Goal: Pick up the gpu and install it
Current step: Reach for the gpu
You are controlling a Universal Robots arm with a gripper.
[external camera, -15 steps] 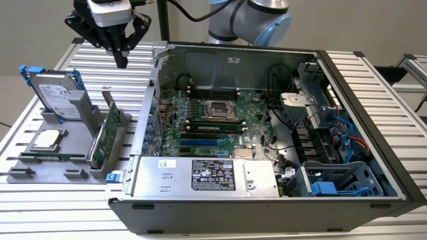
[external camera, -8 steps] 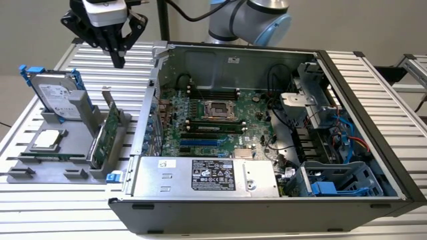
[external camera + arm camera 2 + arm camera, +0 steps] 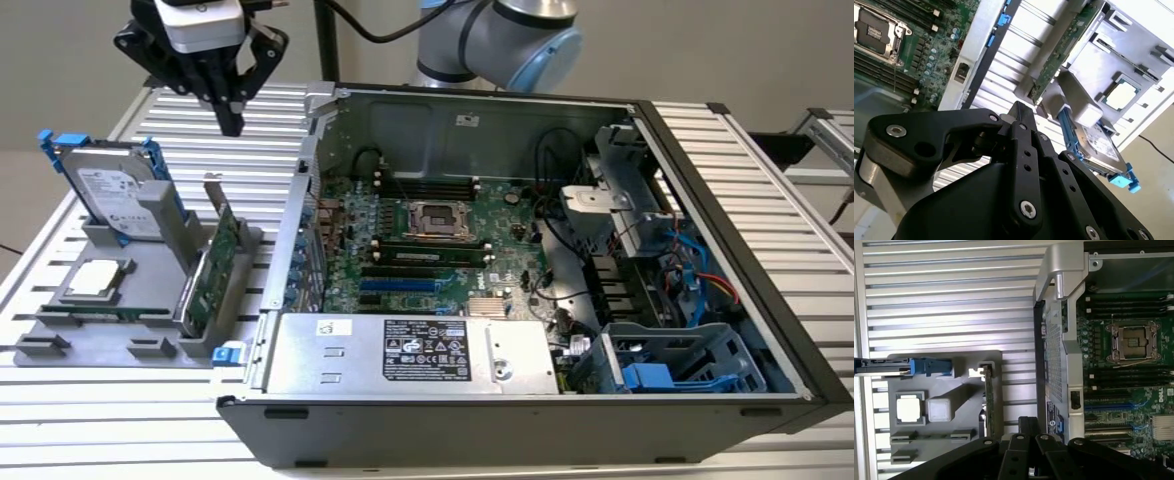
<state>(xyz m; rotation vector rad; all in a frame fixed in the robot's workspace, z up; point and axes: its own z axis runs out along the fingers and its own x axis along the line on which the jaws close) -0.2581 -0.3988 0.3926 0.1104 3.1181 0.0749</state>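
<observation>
Jaws look closed and empty, hanging up above the gpu (image 3: 214, 265), upright in its grey holder (image 3: 80, 330) beside the open case (image 3: 534, 430). Approach stage, I'd say; grabbing needs them spread over its edge.

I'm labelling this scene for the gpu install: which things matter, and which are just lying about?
In the job: gpu, gripper, open computer case.
Lying about: hard drive, processor chip, grey holder.
</observation>
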